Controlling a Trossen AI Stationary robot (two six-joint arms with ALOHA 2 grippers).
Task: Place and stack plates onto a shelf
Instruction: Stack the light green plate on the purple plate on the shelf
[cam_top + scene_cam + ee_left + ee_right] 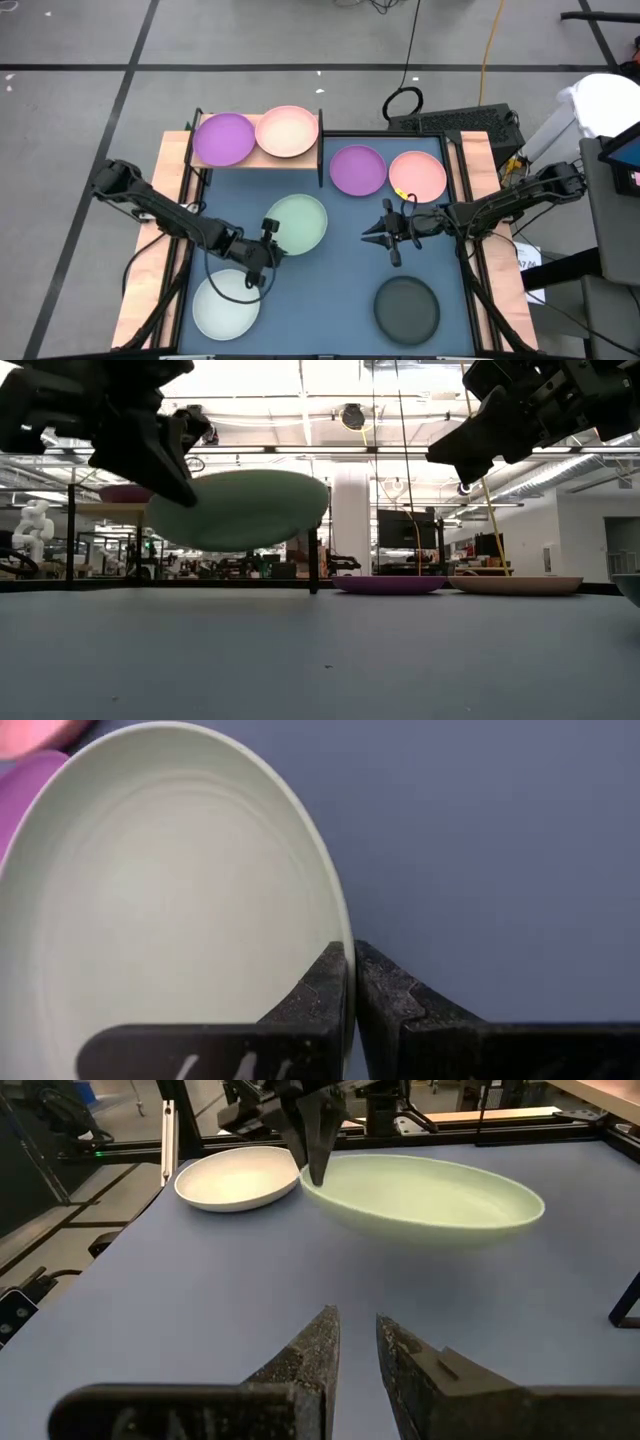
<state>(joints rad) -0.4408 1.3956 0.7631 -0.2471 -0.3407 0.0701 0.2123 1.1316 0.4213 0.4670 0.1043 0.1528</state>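
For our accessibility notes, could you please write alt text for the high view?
The left gripper holds a pale green plate by its rim above the blue-grey table. A purple plate and a pink plate lie on the shelf. The right gripper waits mid-table, empty.

Plates visible: two purple (223, 138), two pink (287, 131), one pale green (298, 222), one whitish (226, 305), one black (406, 307); one shelf (262, 160).

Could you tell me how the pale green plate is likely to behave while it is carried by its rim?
Held clear of the table, the pale green plate keeps its shape, so probably stiff. The left hand pinches only one edge, so it may tilt or slip.
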